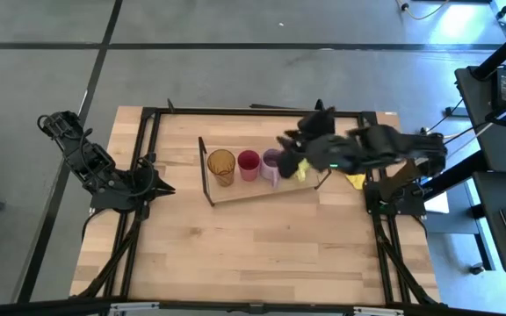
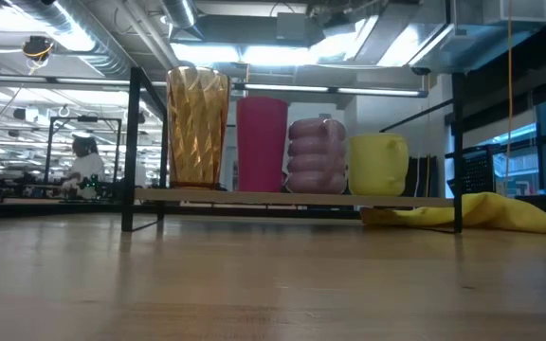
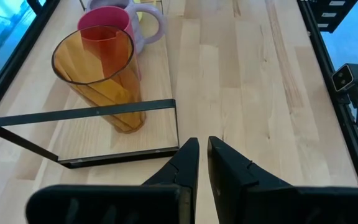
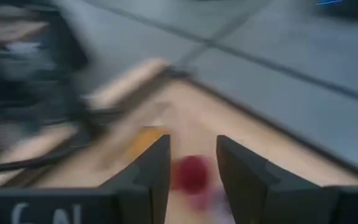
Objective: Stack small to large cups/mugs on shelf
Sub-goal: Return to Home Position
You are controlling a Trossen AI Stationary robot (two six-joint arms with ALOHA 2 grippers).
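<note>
Four vessels stand in a row on the light wooden shelf: the amber tumbler, the red cup, the pale purple mug and the yellow-green mug. In the high view my right arm mostly hides the yellow-green mug. My right gripper is open and empty, raised above the shelf's right end and out of the low view. My left gripper is shut and empty, off the shelf's left end.
A yellow cloth lies on the table by the shelf's right end. Black wire frames close both ends of the shelf. Black rails run along the table's sides. Bare wood lies toward the near edge.
</note>
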